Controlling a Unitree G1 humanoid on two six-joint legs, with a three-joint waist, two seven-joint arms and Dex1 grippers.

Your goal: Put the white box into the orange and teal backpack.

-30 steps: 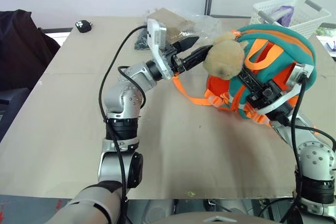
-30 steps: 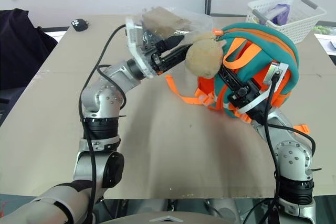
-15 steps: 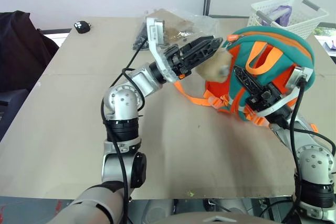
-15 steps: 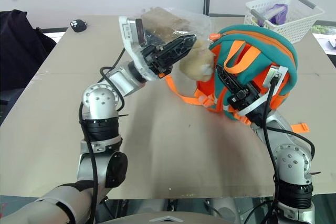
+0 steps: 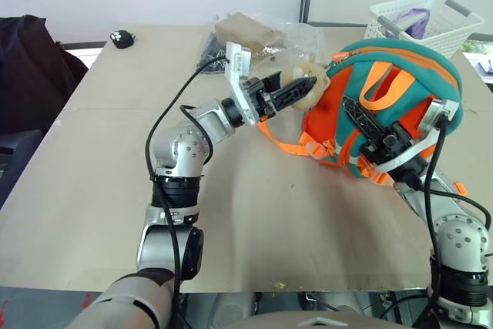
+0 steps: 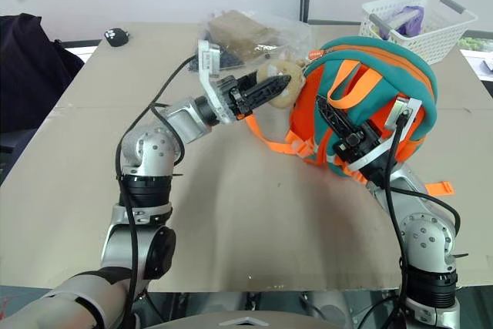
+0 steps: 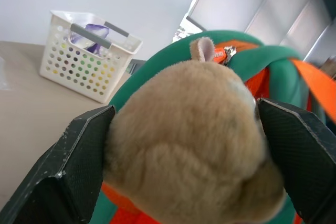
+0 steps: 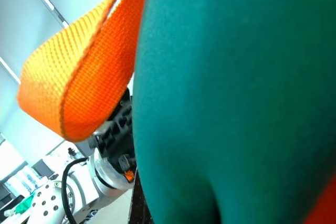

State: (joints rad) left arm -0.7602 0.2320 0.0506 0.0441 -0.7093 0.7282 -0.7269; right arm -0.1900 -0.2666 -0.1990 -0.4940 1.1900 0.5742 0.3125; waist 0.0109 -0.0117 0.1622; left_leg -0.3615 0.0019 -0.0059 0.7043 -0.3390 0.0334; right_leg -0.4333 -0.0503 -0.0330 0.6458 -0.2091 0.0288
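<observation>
Left gripper (image 5: 296, 92) at the plush head (image 5: 302, 82) of the orange and teal backpack (image 5: 393, 105); right gripper (image 5: 362, 123) pinched on the pack.

Far left on the table (image 5: 92, 152): a small dark object (image 5: 122, 37) near the back edge. Toward the middle, a clear plastic bag (image 5: 262, 36) with a tan item inside lies at the back, just behind the left gripper. Left fingers (image 7: 79, 161) stand wide, one on each side of the tan plush head, close against its fur; whether they press it I cannot tell. The backpack sits upright right of centre, orange straps (image 5: 285, 140) trailing onto the table. The right gripper's fingers are closed narrow against the pack's front, among its orange webbing. White lattice basket (image 5: 420, 21) at the far right back corner. White box: cannot locate it.
</observation>
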